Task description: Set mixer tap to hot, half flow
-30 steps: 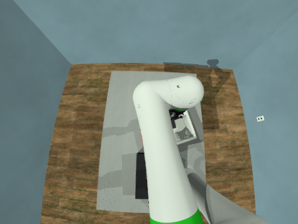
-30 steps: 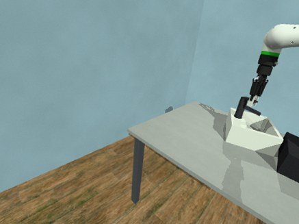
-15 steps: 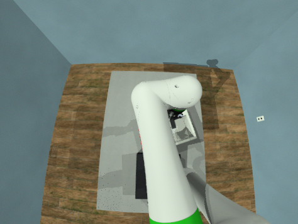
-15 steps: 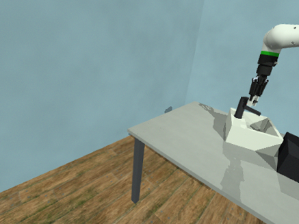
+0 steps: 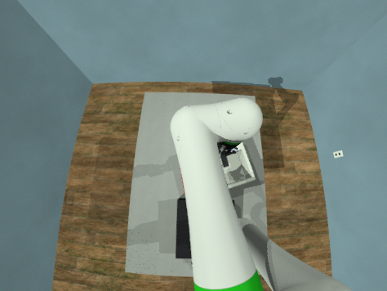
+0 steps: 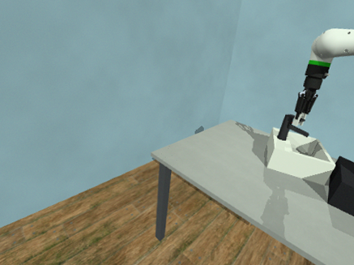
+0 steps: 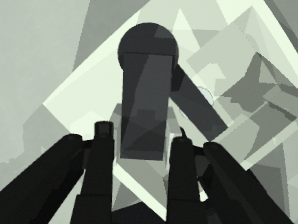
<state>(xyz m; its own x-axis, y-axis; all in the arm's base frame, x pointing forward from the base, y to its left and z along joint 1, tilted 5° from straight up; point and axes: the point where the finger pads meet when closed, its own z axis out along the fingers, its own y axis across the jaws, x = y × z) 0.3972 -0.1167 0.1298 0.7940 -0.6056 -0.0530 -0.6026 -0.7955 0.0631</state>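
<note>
On the grey table (image 6: 210, 160), toward its far right corner, you see a pale basin (image 6: 295, 159) with the black mixer tap (image 6: 285, 126) standing at its back edge. Just beside the basin, nearer the arm's base, sits a black block (image 6: 347, 185).

From the exterior view, your white arm (image 6: 343, 43) reaches in from the right, and its wrist points steeply down over the tap. The gripper (image 6: 302, 116) hangs just above and behind the tap's spout (image 6: 300, 131), which juts out over the bowl.

Look at the wrist view for the gripper itself. The gripper (image 7: 141, 143) is open around the tap's lever (image 7: 143, 106): the flat dark bar runs from the round tap head (image 7: 148, 46) straight down between the two black fingers, and its end sits right between their tips. The spout (image 7: 200, 106) slants off to the lower right from under the head, so the lever and spout point in clearly different directions. You cannot make out any red or blue dot in these views, nor how far the lever is lifted.

From the top view, the arm (image 5: 212, 184) covers most of the scene; much of the basin (image 5: 245, 169) shows beside it.
</note>
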